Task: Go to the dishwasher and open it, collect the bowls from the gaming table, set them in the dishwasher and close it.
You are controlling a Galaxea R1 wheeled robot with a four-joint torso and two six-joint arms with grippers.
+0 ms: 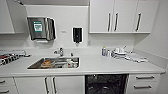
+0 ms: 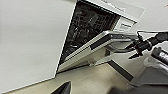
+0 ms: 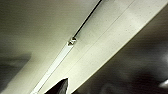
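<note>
White kitchen walls and upper cabinets (image 1: 123,15) are seen in the head view above a long white worktop (image 1: 100,65) that runs the width of the room. A paper towel dispenser (image 1: 41,28) and a dark soap dispenser (image 1: 77,35) are mounted on the wall.

Below the worktop, right of centre, the dishwasher (image 1: 106,84) is shown open: its dark interior is exposed between white cabinet doors (image 1: 50,85) and drawers (image 1: 145,81). In the left wrist view the dishwasher door (image 2: 100,47) is seen tilted partway down, with racks (image 2: 87,22) visible in the dark cavity behind it; what lies in the racks cannot be made out. A dark robot arm (image 2: 147,43) is seen just at the door's upper edge.

A steel sink (image 1: 53,63) is set into the worktop left of centre; an orange-brown bowl-like item (image 1: 47,63) and some pale dishes (image 1: 71,63) are held in it, with the tap (image 1: 60,51) behind. A patterned cloth lies at the far left edge. Bottles (image 1: 104,51) and a cluster of small items (image 1: 125,55) are gathered near the right corner.

In the right wrist view a pale panel edge with a narrow seam (image 3: 72,41) is seen close up.

Whether either pair of jaws is apart or together cannot be told.
</note>
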